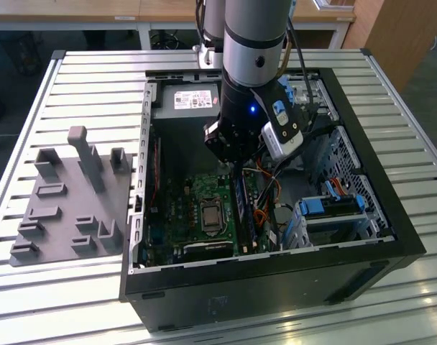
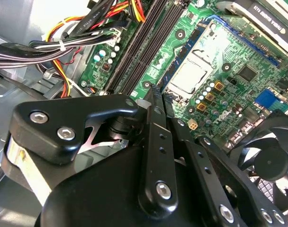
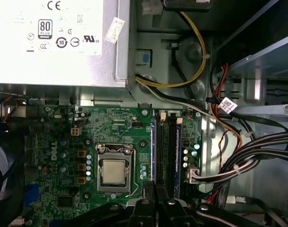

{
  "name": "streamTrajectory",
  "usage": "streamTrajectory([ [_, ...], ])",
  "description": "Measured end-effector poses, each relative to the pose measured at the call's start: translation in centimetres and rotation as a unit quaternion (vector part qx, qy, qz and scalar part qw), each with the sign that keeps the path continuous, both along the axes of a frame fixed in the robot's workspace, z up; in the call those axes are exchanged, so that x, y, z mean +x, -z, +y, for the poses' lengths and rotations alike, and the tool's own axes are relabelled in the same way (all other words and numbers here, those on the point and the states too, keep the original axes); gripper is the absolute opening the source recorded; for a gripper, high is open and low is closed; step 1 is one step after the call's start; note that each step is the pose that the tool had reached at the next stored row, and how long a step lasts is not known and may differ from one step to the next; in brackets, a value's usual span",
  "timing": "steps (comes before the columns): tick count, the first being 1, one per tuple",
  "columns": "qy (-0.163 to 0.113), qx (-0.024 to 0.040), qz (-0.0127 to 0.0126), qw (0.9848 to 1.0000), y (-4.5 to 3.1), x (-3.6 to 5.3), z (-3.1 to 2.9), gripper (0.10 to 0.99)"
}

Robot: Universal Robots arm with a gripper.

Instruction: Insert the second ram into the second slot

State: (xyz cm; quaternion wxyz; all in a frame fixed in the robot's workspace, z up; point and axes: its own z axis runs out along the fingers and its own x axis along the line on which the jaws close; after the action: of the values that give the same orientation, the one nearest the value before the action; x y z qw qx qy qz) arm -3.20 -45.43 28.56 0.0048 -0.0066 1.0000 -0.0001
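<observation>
Computer case (image 1: 276, 267): one, black, open on top, standing on a slatted table (image 1: 75, 79).
Grey fixture (image 1: 67, 208): one, at the exterior view's left of the case.
Motherboard (image 1: 193, 215): one, green, with one processor socket (image 3: 114, 171).
Second ram (image 1: 241, 208): one blue stick on edge in the memory slots (image 3: 165, 151), beside the socket and just below the gripper.
Gripper (image 3: 156, 198): one, with fingers (image 3: 143, 210) pressed close together and no gap seen. Contact with the ram cannot be told.
Power supply (image 3: 49, 61): one, carrying one large white printed label (image 1: 192, 99) and a small white sticker.
</observation>
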Motion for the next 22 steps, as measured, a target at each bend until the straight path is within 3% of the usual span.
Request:
streamTrajectory([
  [11, 0.000, 0.0000, 0.0021, 1.0000, 1.30, -0.01, -0.19, 0.129],
  [22, 0.005, 0.0001, 0.0023, 1.0000, 1.91, 0.25, -0.74, 0.129],
])
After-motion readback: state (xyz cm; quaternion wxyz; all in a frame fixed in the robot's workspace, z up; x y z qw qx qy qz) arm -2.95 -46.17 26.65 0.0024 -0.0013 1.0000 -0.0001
